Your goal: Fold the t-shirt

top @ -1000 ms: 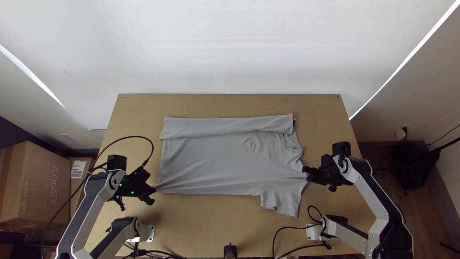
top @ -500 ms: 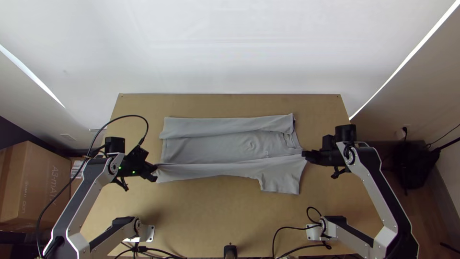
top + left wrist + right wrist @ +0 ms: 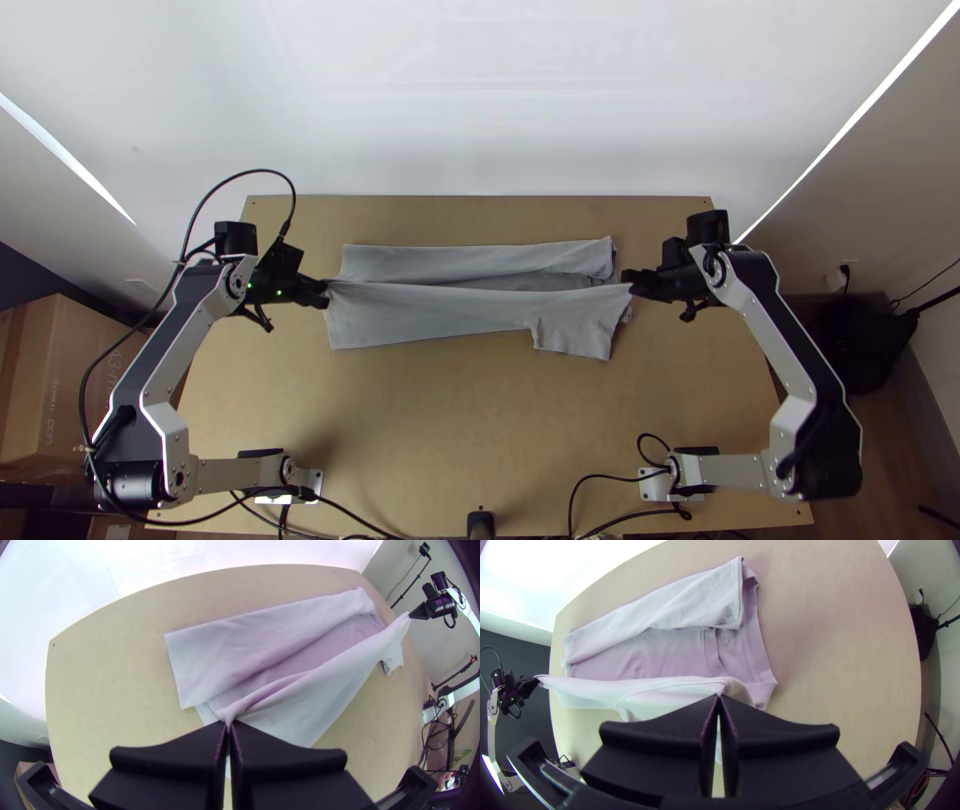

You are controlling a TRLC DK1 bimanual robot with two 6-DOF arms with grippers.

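Note:
The grey t-shirt (image 3: 430,316) has its far side folded inward in a long strip, while its near side hangs raised between the grippers, a sleeve dangling near the right end. My left gripper (image 3: 325,293) is shut on the edge at the hem end; in the left wrist view the cloth (image 3: 300,640) bunches at the tips of the left gripper (image 3: 228,725). At the collar end, my right gripper (image 3: 630,280) is shut on the shirt. The right wrist view has the right gripper (image 3: 718,697) pinching the shirt (image 3: 680,647) just beside the collar.
The wooden table (image 3: 450,430) shows bare wood in front of the shirt and on both sides. Black cables (image 3: 330,505) run along its near edge, close to the arm bases. A cardboard box (image 3: 60,380) stands off the table at the left.
Both grippers have moved up the picture, away from the near edge, carrying the shirt's near side. That side now hangs over the middle of the shirt, lifted instead of lying flat.

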